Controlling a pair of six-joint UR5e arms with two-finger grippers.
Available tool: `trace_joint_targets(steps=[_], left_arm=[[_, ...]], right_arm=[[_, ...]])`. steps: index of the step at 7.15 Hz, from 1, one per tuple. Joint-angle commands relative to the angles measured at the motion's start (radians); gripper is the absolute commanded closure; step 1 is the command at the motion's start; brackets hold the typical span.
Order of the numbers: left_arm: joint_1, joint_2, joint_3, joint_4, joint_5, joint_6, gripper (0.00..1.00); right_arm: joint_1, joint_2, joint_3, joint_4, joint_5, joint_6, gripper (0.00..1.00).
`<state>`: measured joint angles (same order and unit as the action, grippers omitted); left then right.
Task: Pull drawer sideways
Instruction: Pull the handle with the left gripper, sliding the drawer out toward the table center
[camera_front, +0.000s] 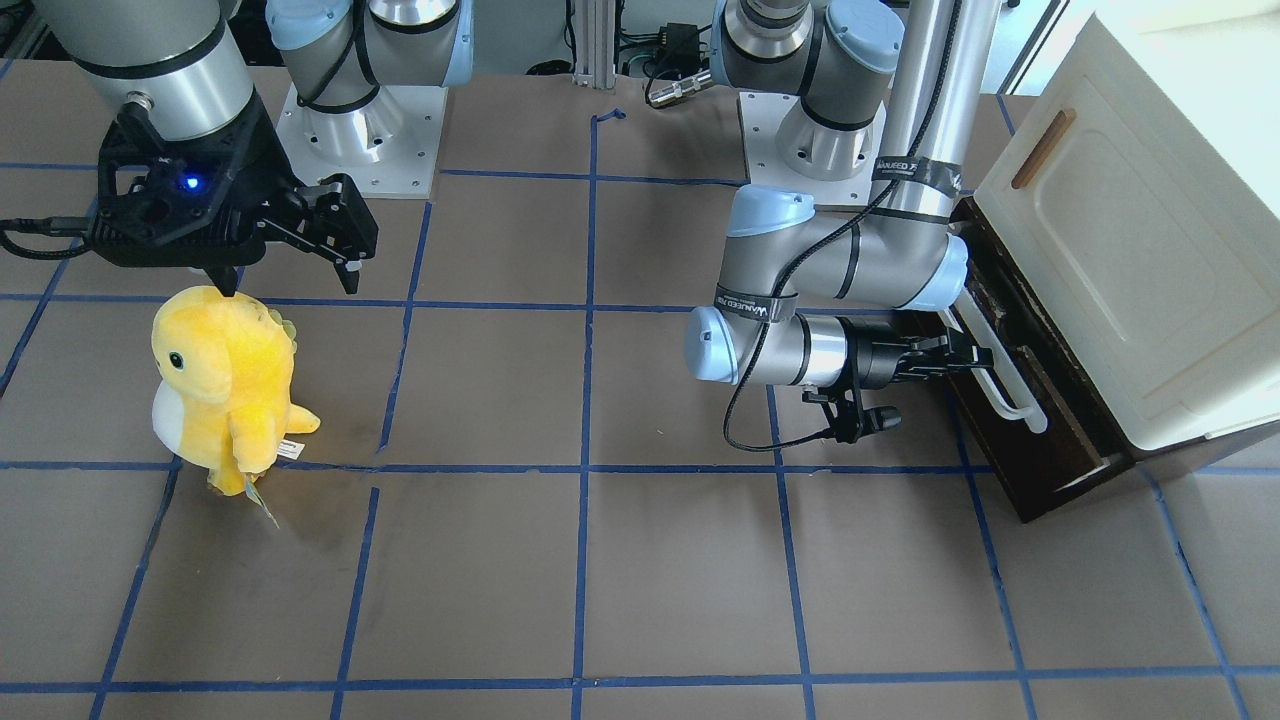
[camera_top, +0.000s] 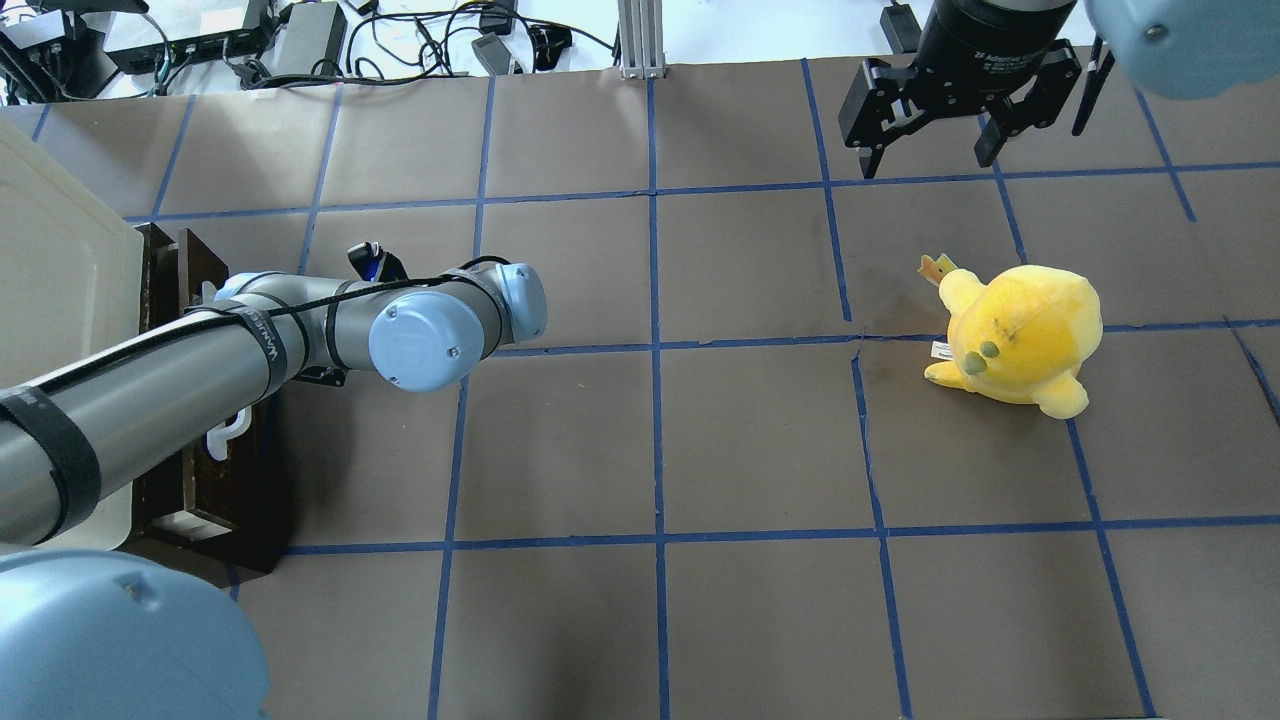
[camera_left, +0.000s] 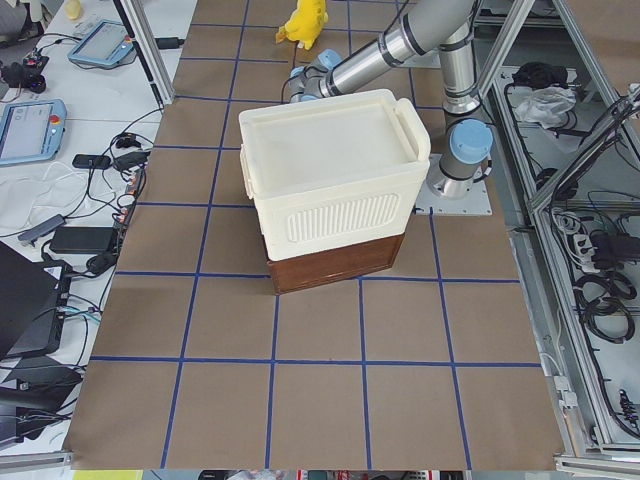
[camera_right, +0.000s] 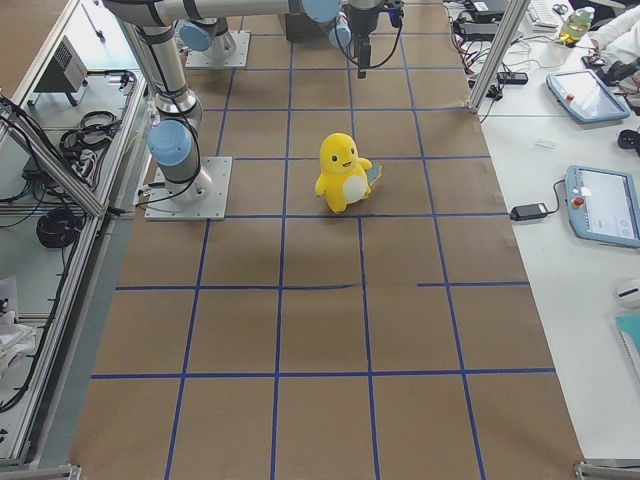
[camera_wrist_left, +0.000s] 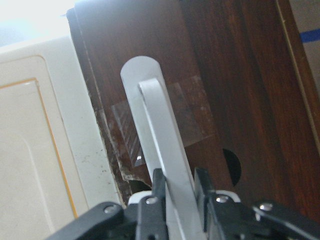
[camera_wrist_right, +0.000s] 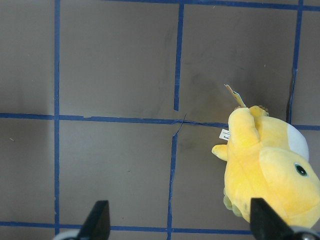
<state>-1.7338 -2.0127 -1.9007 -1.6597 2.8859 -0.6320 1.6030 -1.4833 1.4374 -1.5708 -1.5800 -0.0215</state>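
Note:
The drawer (camera_front: 1045, 445) has a dark brown wooden front and a long white bar handle (camera_front: 1003, 388), and sits under the cream-white cabinet (camera_front: 1130, 250). Its front stands a little out from the cabinet. My left gripper (camera_front: 975, 355) is shut on the handle near its middle. In the left wrist view its fingers (camera_wrist_left: 159, 186) press both sides of the white bar (camera_wrist_left: 160, 135) against the brown front (camera_wrist_left: 235, 90). In the overhead view the left arm hides the gripper; the drawer (camera_top: 215, 500) shows at the left edge. My right gripper (camera_front: 288, 280) is open and empty, hanging above the table.
A yellow plush toy (camera_front: 225, 380) stands on the brown table just below the right gripper, and shows in the right wrist view (camera_wrist_right: 270, 170). Blue tape lines (camera_front: 590, 400) grid the table. The cabinet door has a small brown handle (camera_front: 1042, 148).

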Motion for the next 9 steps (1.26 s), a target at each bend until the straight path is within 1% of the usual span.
trace_joint_targets(steps=[1,9], left_arm=[[-0.023,0.0,0.003,0.0,0.001,0.0,0.82],[-0.095,0.0,0.012,0.011,-0.01,0.015,0.82]], right_arm=[[0.0,0.0,0.0,0.0,0.0,0.0,0.0],[0.0,0.0,0.0,0.0,0.0,0.0,0.0]])
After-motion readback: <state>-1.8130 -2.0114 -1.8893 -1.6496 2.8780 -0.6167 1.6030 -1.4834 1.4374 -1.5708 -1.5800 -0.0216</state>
